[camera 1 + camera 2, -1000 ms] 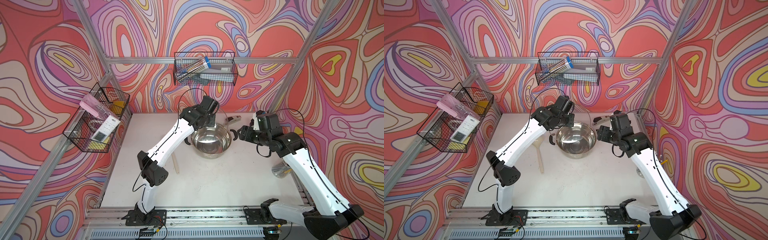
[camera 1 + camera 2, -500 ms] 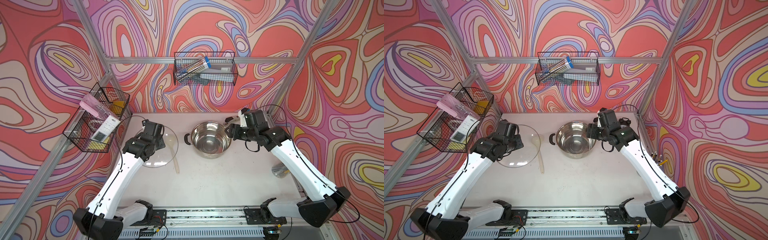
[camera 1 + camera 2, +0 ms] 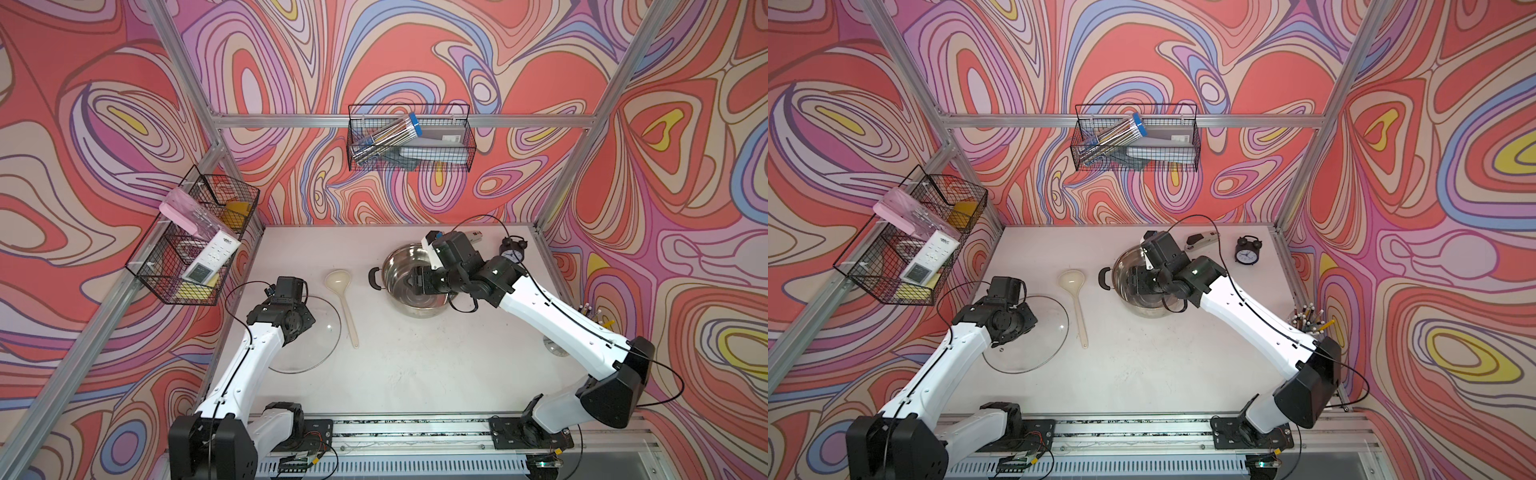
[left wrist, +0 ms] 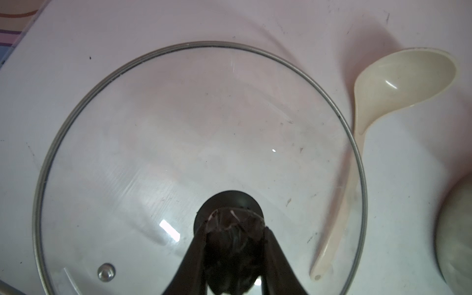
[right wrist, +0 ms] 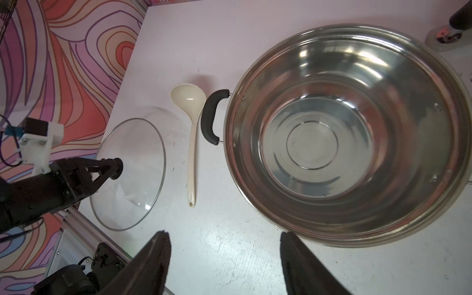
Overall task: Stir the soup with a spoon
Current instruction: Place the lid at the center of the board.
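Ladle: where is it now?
In both top views the ladle lies flat on the table between the glass lid and the steel pot, its bowl beside the pot's black handle.

We see the pot [image 5: 332, 143] standing upright on the bench [image 3: 415, 374]. It is round, shiny steel and empty inside, and one black side handle faces the spoon [image 3: 343, 301]. The spoon, a cream plastic ladle, lies flat just beside that handle without touching it. Its bowl is hollow side up toward the back wall, and its slim handle points toward the front rail.
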Tool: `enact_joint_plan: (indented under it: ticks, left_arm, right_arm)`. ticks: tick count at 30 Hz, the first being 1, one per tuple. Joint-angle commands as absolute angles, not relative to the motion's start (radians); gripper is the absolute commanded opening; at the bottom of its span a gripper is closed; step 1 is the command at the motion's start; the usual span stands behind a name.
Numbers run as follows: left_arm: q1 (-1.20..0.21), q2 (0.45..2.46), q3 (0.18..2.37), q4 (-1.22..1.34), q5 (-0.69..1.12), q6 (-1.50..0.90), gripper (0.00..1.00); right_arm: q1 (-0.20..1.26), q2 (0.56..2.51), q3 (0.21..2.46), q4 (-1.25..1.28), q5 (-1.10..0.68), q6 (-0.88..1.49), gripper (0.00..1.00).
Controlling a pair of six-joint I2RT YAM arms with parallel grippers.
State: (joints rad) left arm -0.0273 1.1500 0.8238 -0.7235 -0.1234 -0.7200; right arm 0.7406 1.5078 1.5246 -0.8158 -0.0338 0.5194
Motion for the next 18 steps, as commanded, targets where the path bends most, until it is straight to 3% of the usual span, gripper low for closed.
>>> enact_joint_plan:
  ticks: [1,12,15,18]
  left_arm:
    - [0.005,1.212,0.816,-0.586,-0.116,-0.679,0.00]
    - [0.052,1.409,0.824,-0.506,-0.070,-0.641,0.01]
    - [0.054,1.428,0.809,-0.499,-0.052,-0.639,0.26]
    - [0.055,1.411,0.816,-0.524,-0.041,-0.644,0.64]
  right_arm:
    - [0.772,1.516,1.517,-0.819,-0.042,0.534,0.70]
    - [0.800,1.517,1.490,-0.856,-0.042,0.521,0.70]
    - [0.807,1.538,1.500,-0.859,-0.041,0.508,0.70]
    - [0.816,1.565,1.520,-0.855,-0.041,0.493,0.72]
